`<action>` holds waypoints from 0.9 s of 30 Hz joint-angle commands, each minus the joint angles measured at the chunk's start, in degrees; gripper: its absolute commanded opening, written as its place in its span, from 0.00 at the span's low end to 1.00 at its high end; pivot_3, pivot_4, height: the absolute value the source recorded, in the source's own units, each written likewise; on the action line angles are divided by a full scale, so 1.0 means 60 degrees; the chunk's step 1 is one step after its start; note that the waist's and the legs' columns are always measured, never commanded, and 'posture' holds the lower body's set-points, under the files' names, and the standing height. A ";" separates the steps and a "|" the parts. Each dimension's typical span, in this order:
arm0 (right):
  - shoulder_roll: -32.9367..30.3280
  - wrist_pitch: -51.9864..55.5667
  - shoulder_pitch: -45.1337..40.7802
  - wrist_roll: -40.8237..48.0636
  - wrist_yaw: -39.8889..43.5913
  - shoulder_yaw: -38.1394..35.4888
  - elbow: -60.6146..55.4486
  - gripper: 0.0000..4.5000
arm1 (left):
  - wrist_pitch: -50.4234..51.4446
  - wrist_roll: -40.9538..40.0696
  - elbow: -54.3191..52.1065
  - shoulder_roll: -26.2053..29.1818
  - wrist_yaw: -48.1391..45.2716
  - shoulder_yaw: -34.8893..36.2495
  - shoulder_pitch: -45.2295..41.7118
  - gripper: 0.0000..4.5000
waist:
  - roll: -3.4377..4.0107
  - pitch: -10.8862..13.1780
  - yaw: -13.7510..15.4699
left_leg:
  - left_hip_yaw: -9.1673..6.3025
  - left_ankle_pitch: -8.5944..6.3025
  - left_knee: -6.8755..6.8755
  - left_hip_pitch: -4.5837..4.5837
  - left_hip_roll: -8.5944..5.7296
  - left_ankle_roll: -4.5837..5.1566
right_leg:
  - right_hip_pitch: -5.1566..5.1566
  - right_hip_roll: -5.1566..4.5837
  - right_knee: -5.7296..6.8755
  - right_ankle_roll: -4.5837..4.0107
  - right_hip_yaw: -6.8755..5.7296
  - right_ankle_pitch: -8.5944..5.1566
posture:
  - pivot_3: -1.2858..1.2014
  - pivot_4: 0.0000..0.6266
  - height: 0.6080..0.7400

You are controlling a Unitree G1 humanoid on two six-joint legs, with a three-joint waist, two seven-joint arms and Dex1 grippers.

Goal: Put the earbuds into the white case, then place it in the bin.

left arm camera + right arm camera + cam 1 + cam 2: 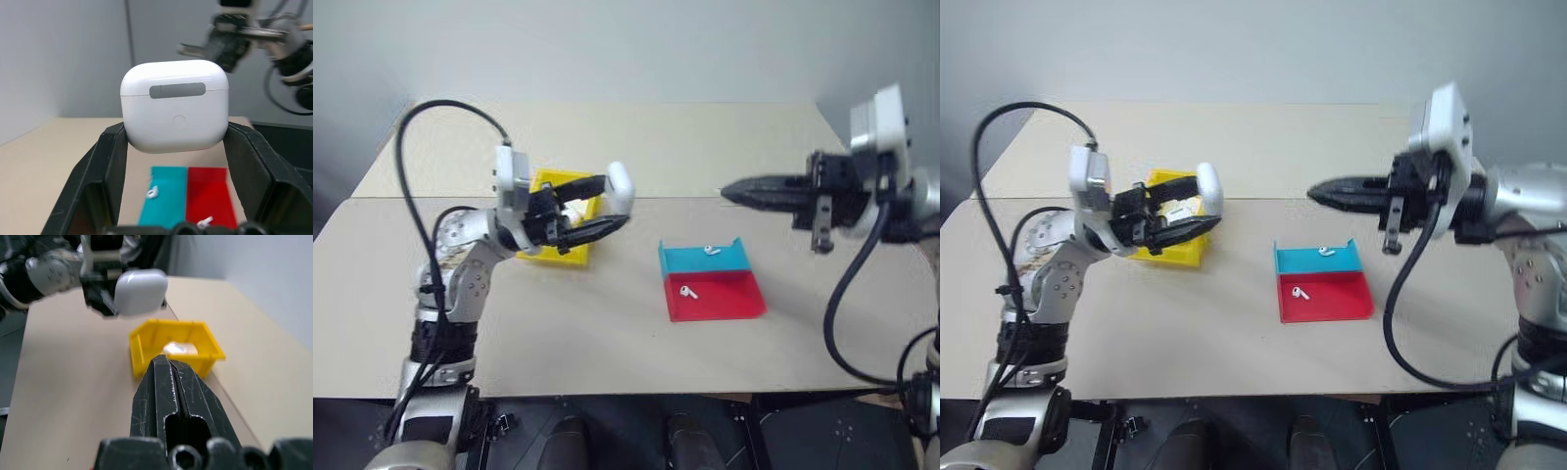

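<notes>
Wrist views add: left claw (176, 147) gripping closed white case (174, 104); right claw (174, 377) pinched empty.

A smooth, glossy white case (174, 105) of hard plastic, with a matt grey hinge strip, sits between matt black, faintly scuffed fingers (110, 166). At 3 o'clock from the shiny yellow plastic bin (558, 253) lie smooth blue tray (705, 258) and red tray (717, 297), holding glossy earbuds (711, 250), on a matt beige table (607, 343).
</notes>
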 commanded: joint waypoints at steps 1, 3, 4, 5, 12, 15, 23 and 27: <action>-0.0122 0.0180 0.1115 0.0122 -0.0684 -0.0537 -0.1033 0.01 | -0.0205 0.0333 -0.0388 0.0493 0.0629 0.0580 0.0491 0.60 | 0.0000 0.0000 -0.0004 | -0.0002 0.0000 -0.0001 0.0003 0.0000 0.0000 | 0.0005 0.0000 -0.0001 0.0000 -0.0002 0.0000 | 0.52 0.24 1.00; -0.0072 0.0225 0.1576 0.0228 -0.1022 -0.0609 -0.1331 0.01 | -0.0166 0.0435 -0.0537 0.0628 0.0982 0.0693 0.0814 0.60 | 0.0000 0.0000 -0.0006 | 0.0002 0.0000 0.0000 0.0002 0.0000 0.0000 | 0.0001 0.0000 -0.0003 0.0000 0.0001 0.0000 | 0.52 0.24 1.00; -0.0044 0.0252 0.1712 0.0317 -0.1181 -0.0636 -0.1434 0.01 | -0.0141 0.0483 -0.0616 0.0639 0.1204 0.0744 0.0947 0.60 | -0.0001 0.0000 0.0001 | 0.0004 0.0000 0.0001 0.0002 -0.0001 0.0000 | 0.0000 0.0000 -0.0007 0.0000 0.0003 0.0000 | 0.52 0.24 1.00; -0.0015 0.0265 0.1808 0.0410 -0.1314 -0.0647 -0.1528 0.01 | -0.0090 0.0610 -0.0702 0.0633 0.1520 0.0751 0.1064 0.60 | -0.0001 0.0000 0.0005 | 0.0003 0.0000 0.0004 0.0001 -0.0001 0.0000 | 0.0000 0.0000 -0.0010 0.0000 0.0003 0.0000 | 0.52 0.24 1.00; 0.0222 0.0306 0.1835 0.0899 -0.2222 -0.0414 -0.1827 0.01 | 0.0538 0.2802 -0.0547 0.0136 0.4781 -0.0071 0.0826 0.60 | -0.0007 -0.0003 0.0111 | -0.0002 0.0000 0.0004 0.0007 -0.0004 -0.0001 | 0.0012 -0.0001 -0.0022 0.0001 0.0001 0.0000 | 0.52 0.24 1.00; 0.0193 0.0300 0.1801 0.1029 -0.2413 -0.0342 -0.1857 0.01 | 0.1133 0.3493 -0.0073 -0.0048 0.5649 -0.0460 0.0280 0.60 | -0.0007 -0.0003 0.0171 | -0.0002 0.0000 0.0004 0.0003 -0.0005 -0.0001 | 0.0007 0.0001 -0.0019 0.0000 0.0000 0.0000 | 0.52 0.24 1.00; 0.0085 0.0297 0.1958 0.1590 -0.2798 -0.0594 -0.2087 0.00 | 0.2811 0.4543 0.0887 -0.0048 0.6541 -0.1213 -0.0714 0.95 | -0.0007 -0.0003 0.0176 | -0.0003 0.0000 0.0000 0.0001 -0.0007 0.0000 | 0.0005 0.0001 -0.0010 0.0000 0.0000 0.0000 | 0.52 0.24 1.00; 0.0085 0.0308 0.2034 0.1836 -0.2933 -0.0691 -0.2137 0.00 | 0.2221 0.4174 0.0223 0.0157 0.6025 -0.0822 -0.0406 0.99 | -0.0008 -0.0003 0.0196 | -0.0004 0.0000 -0.0001 -0.0006 -0.0006 -0.0001 | 0.0001 0.0000 -0.0007 0.0000 -0.0002 0.0000 | 0.52 0.24 1.00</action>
